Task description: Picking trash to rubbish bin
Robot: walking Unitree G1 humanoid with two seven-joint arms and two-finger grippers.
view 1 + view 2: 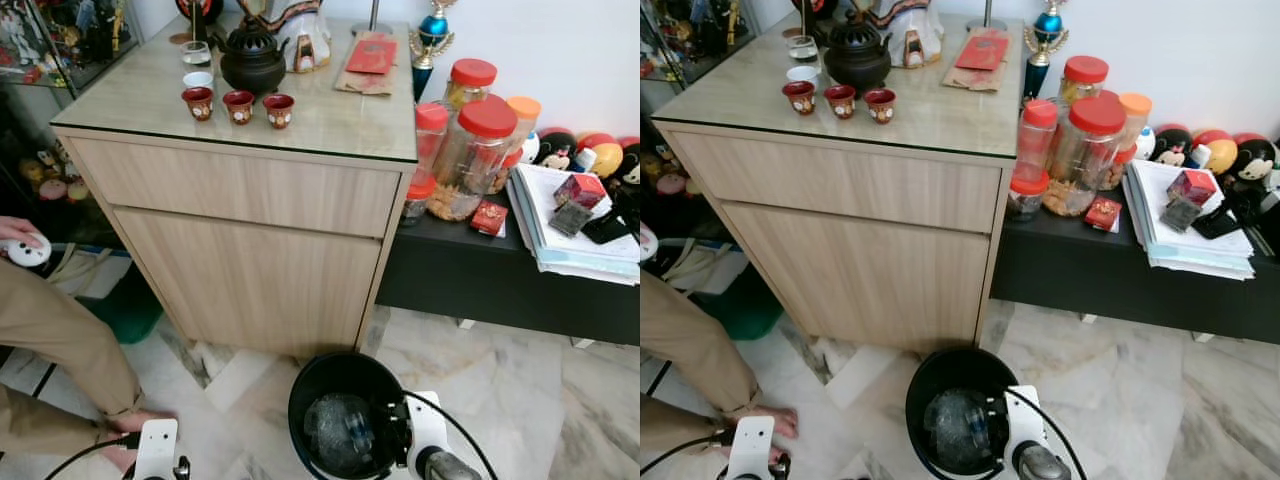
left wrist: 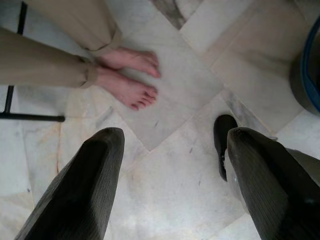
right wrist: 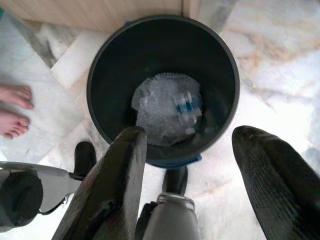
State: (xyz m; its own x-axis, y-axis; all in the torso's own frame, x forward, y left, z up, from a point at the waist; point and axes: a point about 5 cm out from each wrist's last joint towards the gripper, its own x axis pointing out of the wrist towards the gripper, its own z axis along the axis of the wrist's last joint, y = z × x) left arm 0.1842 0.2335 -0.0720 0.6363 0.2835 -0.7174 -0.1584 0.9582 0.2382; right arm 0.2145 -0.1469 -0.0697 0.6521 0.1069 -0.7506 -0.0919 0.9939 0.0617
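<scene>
Marble floor (image 1: 500, 390), one black bin (image 3: 162, 30) with one crumpled bottle (image 3: 167, 107), right tool (image 3: 190, 190) wide above, left tool (image 2: 175, 185) wide.

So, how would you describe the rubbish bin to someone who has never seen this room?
Find the tall wooden cabinet. On the marble floor right before it stands the rubbish bin, round and black, with crumpled clear plastic trash inside. It is the one open container on the floor.
</scene>
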